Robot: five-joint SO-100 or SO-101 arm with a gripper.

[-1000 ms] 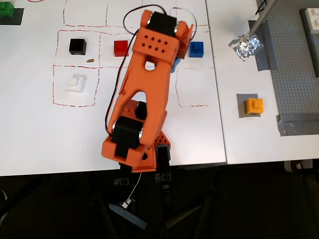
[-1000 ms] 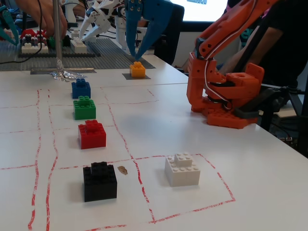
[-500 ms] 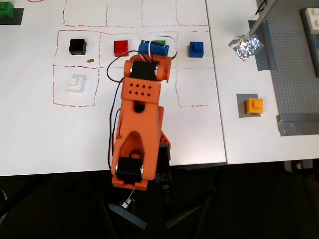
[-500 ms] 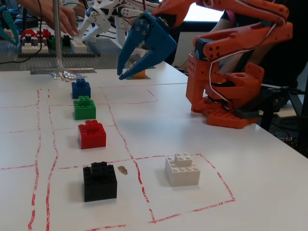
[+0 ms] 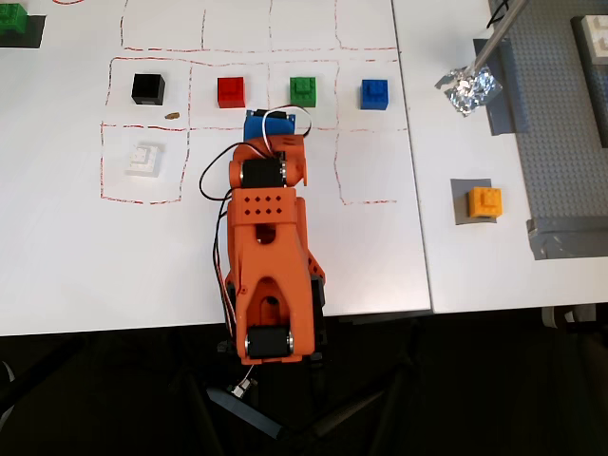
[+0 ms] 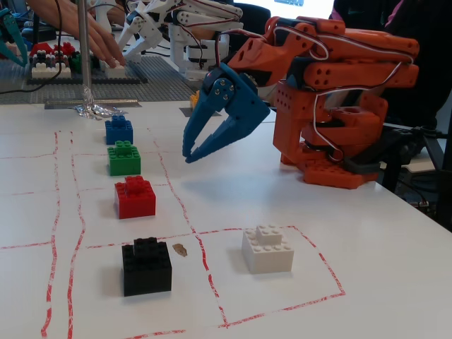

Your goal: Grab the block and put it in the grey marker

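Note:
The orange-yellow block (image 5: 485, 202) sits on the dark grey marker (image 5: 460, 190) at the right of the overhead view, on the narrower white board. My arm is folded back over its base. My blue gripper (image 5: 275, 122) hangs in the air near the green brick, far left of the block. In the fixed view the gripper (image 6: 188, 157) points down at the table with its tips together and nothing held. There only a sliver of the block (image 6: 193, 94) and the marker's edge (image 6: 185, 111) show behind the gripper.
Black (image 5: 147, 88), red (image 5: 231, 91), green (image 5: 303, 89) and blue (image 5: 374, 93) bricks stand in a row in red-lined squares, with a white brick (image 5: 144, 158) below the black one. Crumpled foil (image 5: 467, 90) and a grey studded baseplate (image 5: 560, 123) lie at the right.

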